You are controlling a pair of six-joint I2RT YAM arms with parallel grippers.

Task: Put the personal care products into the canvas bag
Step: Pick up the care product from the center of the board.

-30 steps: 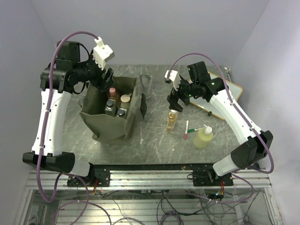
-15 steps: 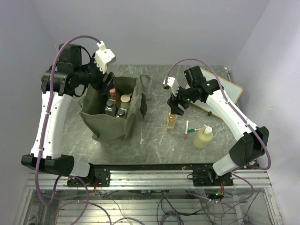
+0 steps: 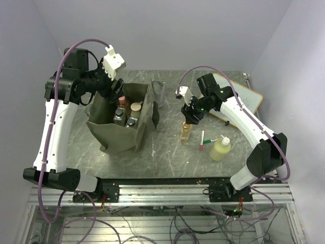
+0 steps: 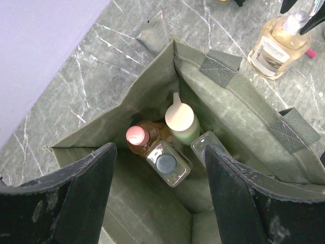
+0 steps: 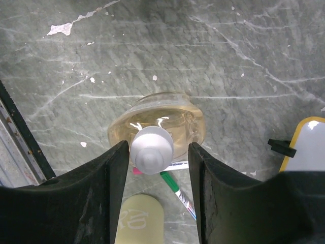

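The left gripper (image 4: 160, 168) hangs wide open over the olive canvas bag (image 3: 109, 134), with four bottles (image 4: 179, 119) already standing inside. On the marble table (image 3: 167, 157) beside it, the right gripper (image 5: 157, 147), lower than a second ago and with its jaws narrower, straddles the amber bottle (image 5: 172, 119) at its pale cap (image 5: 151, 150) without yet clamping. A pale yellow-green bottle (image 3: 221, 148) waits further right.

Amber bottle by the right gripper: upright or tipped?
Upright. The right wrist view looks down on the amber bottle, its white cap nearest the camera; the top view shows it standing on the table.
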